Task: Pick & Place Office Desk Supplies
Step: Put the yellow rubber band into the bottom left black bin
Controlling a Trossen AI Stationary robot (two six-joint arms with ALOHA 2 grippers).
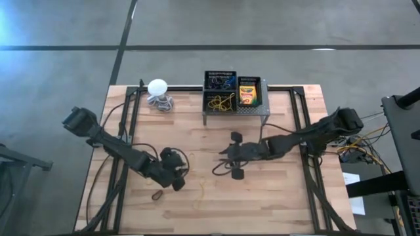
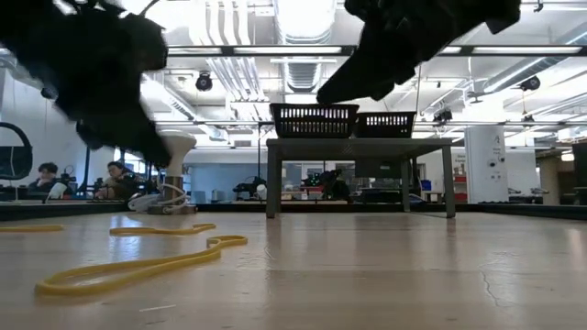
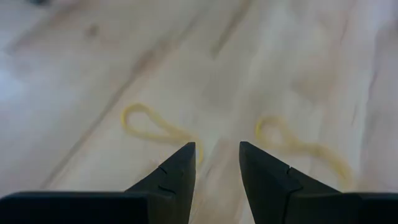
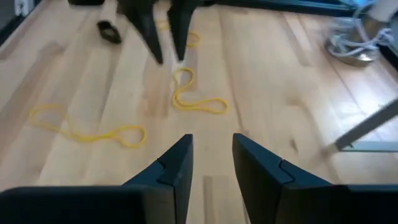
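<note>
Seen from above, two dark arms reach over a wooden table [image 1: 262, 196]. The left gripper [image 1: 176, 172] hangs at about nine o'clock from the table's middle, the right gripper [image 1: 230, 157] just right of centre. A thin yellow rubber band [image 1: 201, 190] lies between them, toward six o'clock, and a dark loop [image 1: 158, 195] lies just below the left gripper. At twelve o'clock a grey perforated stand [image 1: 256, 111] carries black mesh bins [image 1: 219, 80]; one holds blue loops, one yellow loops [image 1: 220, 103], and one a yellow-and-green crayon box [image 1: 247, 92]. A white ball with coiled cord [image 1: 158, 90] sits at eleven o'clock.

From table height, yellow bands [image 2: 138, 268] lie flat on the wood at eight o'clock, both arms hanging dark overhead. The stand [image 2: 358, 145] and its bins [image 2: 314, 120] rise at centre; people sit far back at nine o'clock.

The left wrist camera shows its fingers [image 3: 177, 174] narrowly parted and holding nothing, above two yellow bands [image 3: 152, 127] on the wood.

The right wrist camera shows its own fingers [image 4: 174, 171] likewise a narrow gap apart and empty. Ahead lie three yellow bands [image 4: 189, 96], with the left gripper's fingers [image 4: 149, 31] hanging at twelve o'clock.
</note>
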